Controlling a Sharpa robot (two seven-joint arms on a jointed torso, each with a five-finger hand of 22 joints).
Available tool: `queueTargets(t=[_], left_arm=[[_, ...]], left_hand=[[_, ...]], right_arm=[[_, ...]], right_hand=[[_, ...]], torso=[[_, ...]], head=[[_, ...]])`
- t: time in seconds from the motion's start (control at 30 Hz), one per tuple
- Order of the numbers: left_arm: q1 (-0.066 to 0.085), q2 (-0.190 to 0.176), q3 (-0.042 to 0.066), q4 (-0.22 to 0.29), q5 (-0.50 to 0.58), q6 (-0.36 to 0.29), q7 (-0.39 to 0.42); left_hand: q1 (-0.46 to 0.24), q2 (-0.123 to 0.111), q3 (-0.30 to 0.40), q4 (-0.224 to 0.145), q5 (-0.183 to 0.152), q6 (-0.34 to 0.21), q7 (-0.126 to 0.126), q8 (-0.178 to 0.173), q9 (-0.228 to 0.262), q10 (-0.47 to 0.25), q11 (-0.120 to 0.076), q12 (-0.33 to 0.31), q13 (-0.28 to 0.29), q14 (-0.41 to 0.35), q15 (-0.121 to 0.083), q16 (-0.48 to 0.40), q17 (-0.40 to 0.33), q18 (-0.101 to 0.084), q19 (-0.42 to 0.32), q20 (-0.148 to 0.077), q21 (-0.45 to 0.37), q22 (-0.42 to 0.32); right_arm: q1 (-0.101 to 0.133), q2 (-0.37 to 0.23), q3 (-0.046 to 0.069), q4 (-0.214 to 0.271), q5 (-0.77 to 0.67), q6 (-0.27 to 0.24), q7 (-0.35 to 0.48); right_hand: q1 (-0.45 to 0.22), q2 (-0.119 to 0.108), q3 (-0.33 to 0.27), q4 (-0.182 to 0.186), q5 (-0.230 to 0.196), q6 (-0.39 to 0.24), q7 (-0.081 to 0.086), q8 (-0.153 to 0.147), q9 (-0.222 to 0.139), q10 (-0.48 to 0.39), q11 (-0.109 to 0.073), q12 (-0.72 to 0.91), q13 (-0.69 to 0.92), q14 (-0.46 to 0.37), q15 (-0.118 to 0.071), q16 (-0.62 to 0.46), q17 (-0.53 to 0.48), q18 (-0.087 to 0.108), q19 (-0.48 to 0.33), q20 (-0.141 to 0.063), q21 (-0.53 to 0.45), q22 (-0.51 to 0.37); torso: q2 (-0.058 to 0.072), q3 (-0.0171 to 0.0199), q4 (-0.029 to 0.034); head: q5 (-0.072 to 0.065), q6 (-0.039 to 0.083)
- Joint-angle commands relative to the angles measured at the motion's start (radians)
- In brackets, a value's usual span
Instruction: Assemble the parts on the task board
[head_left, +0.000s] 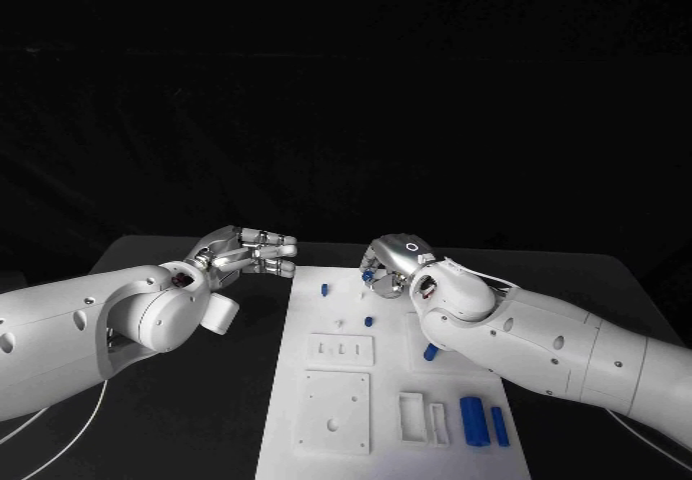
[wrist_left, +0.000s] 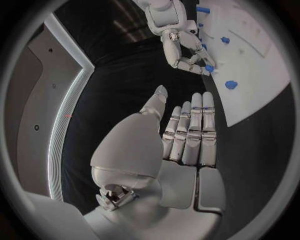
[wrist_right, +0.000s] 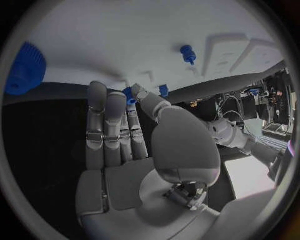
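Observation:
The white task board (head_left: 389, 440) lies in the middle of the black table. My right hand (head_left: 392, 266) hovers over the board's far end and pinches a small blue part (wrist_right: 129, 95) between thumb and fingertips; the same part (wrist_left: 209, 68) shows at that hand's tips (wrist_left: 185, 59) in the left wrist view. My left hand (head_left: 254, 251) hangs just off the board's far left corner, fingers straight, thumb apart, holding nothing (wrist_left: 187, 135). A blue peg (head_left: 326, 290) stands near the far left of the board; another (head_left: 369, 321) sits nearer, to its right.
Two longer blue pieces (head_left: 472, 420) (head_left: 499, 425) lie at the board's near right, and one small blue piece (head_left: 430, 351) sits beside my right forearm. Raised white plates (head_left: 335, 410) and slots (head_left: 421, 416) occupy the near half of the board.

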Motion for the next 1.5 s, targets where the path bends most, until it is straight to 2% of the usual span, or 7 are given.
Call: queueTargets(t=[0.03,1.1,1.2,1.27,1.37,1.4,1.5], left_arm=[[0.004,0.004,0.001,-0.002,-0.004,-0.002,0.007],[0.004,0.005,0.001,0.004,-0.004,-0.001,0.004],[0.004,0.004,0.001,0.004,-0.004,-0.001,0.003],[0.004,0.004,0.001,0.004,-0.004,-0.001,0.003],[0.004,0.004,0.001,0.003,-0.004,-0.001,0.003],[0.004,0.003,0.001,0.002,-0.004,-0.001,0.003],[0.004,0.002,0.001,0.0,-0.004,-0.001,0.003]], left_hand=[[-0.007,0.004,0.003,-0.004,-0.002,-0.005,0.0,-0.001,0.0,-0.002,-0.002,0.001,0.001,0.004,-0.001,0.001,0.001,-0.004,-0.009,-0.001,0.004,-0.001],[-0.008,0.002,0.004,-0.006,-0.002,-0.006,0.0,0.0,0.0,-0.003,-0.002,0.001,0.001,0.003,-0.001,0.002,0.001,-0.004,-0.011,0.0,0.008,-0.005],[-0.008,0.002,0.004,-0.006,-0.002,-0.006,0.0,0.0,0.0,-0.003,-0.002,0.001,0.001,0.003,-0.001,0.002,0.001,-0.004,-0.011,0.0,0.008,-0.005],[-0.008,0.002,0.004,-0.006,-0.002,-0.006,0.0,0.0,0.0,-0.003,-0.002,0.001,0.001,0.003,-0.001,0.002,0.001,-0.004,-0.011,0.0,0.008,-0.005],[-0.008,0.002,0.004,-0.006,-0.002,-0.006,0.0,0.0,0.0,-0.003,-0.002,0.001,0.001,0.003,-0.001,0.002,0.001,-0.004,-0.011,0.0,0.008,-0.005],[-0.008,0.002,0.004,-0.006,-0.002,-0.006,0.0,0.0,0.0,-0.003,-0.002,0.001,0.001,0.003,-0.001,0.002,0.001,-0.004,-0.011,0.0,0.008,-0.005],[-0.007,0.001,0.005,-0.006,-0.002,-0.007,0.001,0.0,0.0,-0.004,-0.001,0.001,0.001,0.002,0.0,0.002,0.001,-0.004,-0.012,0.0,0.009,-0.008]], right_arm=[[0.0,0.0,0.0,0.004,-0.005,0.021,-0.002],[-0.001,0.035,-0.003,-0.046,-0.002,0.061,0.001],[-0.001,0.033,-0.003,-0.044,0.011,0.047,0.007],[-0.001,0.03,-0.004,-0.04,0.018,0.033,0.011],[-0.001,0.022,-0.004,-0.029,0.026,0.015,0.013],[-0.001,0.017,-0.004,-0.023,0.029,0.009,0.014],[-0.001,-0.004,-0.004,0.0,0.037,0.002,0.015]], right_hand=[[-0.005,0.002,-0.002,0.002,0.006,0.007,-0.002,0.004,0.003,0.032,-0.027,0.002,0.001,0.0,-0.007,-0.003,-0.001,0.016,0.007,-0.001,-0.004,0.003],[-0.01,-0.001,-0.007,0.002,0.005,-0.016,0.003,0.003,-0.005,0.009,-0.019,0.002,-0.002,-0.001,-0.001,-0.014,-0.008,0.016,0.013,0.003,-0.032,0.028],[-0.023,-0.02,0.001,0.004,0.007,-0.078,0.018,0.0,-0.024,-0.061,0.005,0.001,-0.006,-0.001,0.011,-0.018,-0.011,0.019,0.012,0.01,-0.038,0.029],[-0.04,-0.06,0.007,0.005,0.007,-0.142,0.034,0.002,-0.045,-0.164,0.036,0.001,-0.007,-0.003,0.034,-0.022,-0.014,0.027,0.011,0.029,-0.048,0.025],[-0.023,-0.091,-0.036,0.012,0.007,-0.191,0.028,0.003,-0.049,-0.268,0.058,0.003,-0.006,-0.01,0.05,-0.033,-0.025,0.05,0.012,0.05,-0.069,0.012],[0.002,-0.096,-0.091,0.026,0.003,-0.214,0.028,0.003,-0.05,-0.3,0.067,0.002,-0.007,-0.01,0.057,-0.038,-0.033,0.063,0.017,0.061,-0.085,0.001],[0.041,-0.111,-0.134,0.067,0.005,-0.232,0.022,0.003,-0.05,-0.353,0.078,0.006,-0.007,-0.01,0.066,-0.043,-0.046,0.073,0.029,0.073,-0.11,-0.017]], torso=[[0.001,-0.0004,0.0018],[0.005,-0.0018,0.0039],[0.005,-0.0013,0.0032],[0.005,-0.001,0.003],[0.005,-0.0009,0.0031],[0.005,-0.0008,0.0027],[0.005,-0.0006,0.0022]], head=[[-0.003,-0.002],[0.0,-0.001],[0.001,0.001],[0.001,0.002],[0.001,0.002],[0.002,0.002],[0.001,0.003]])
